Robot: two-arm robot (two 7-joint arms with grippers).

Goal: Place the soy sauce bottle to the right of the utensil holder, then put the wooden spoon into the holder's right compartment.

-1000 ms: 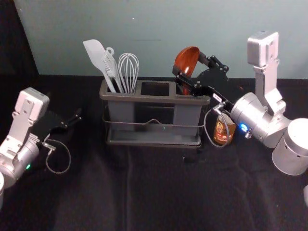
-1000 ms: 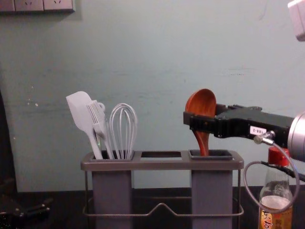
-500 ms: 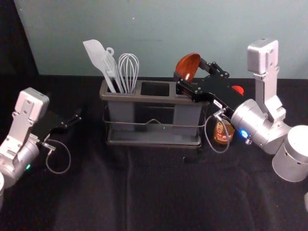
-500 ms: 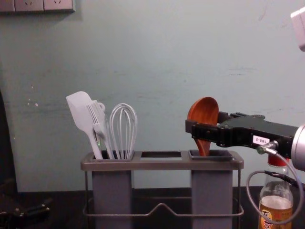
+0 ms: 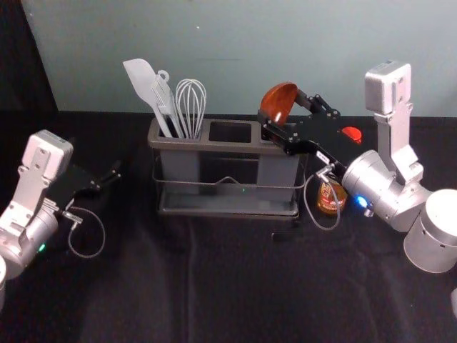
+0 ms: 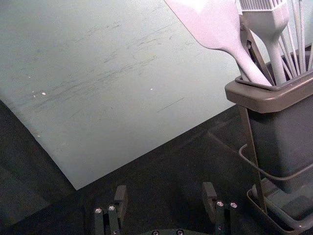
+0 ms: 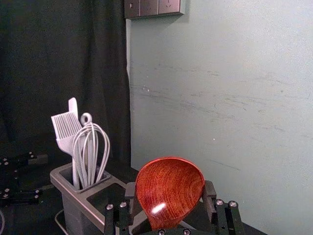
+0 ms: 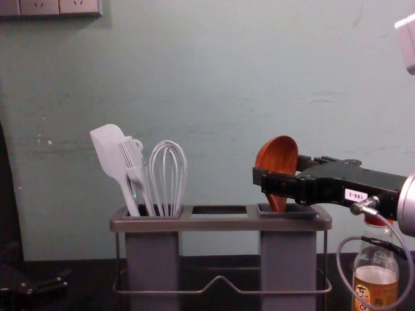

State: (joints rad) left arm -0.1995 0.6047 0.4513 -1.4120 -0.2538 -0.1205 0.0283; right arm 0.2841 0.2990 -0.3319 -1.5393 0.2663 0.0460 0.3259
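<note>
Your right gripper (image 5: 280,108), upper right of centre, grips the glossy red-brown wooden spoon (image 5: 278,98) by its bowl, presumably freeing the handle to enter; your left gripper (image 5: 115,174), mid-left, is parked wide.

A pale grey-green wall (image 5: 285,43), scuffed and flecked with white, rises behind a table (image 5: 235,286) draped in creased black cloth. Dark fabric (image 7: 58,58) hangs at the wall's left edge, while sockets (image 8: 40,7) line the wall high on the left, casting a soft shadow beneath them.

Wooden spoon (image 5: 278,100) in right claw (image 5: 280,109)
</note>
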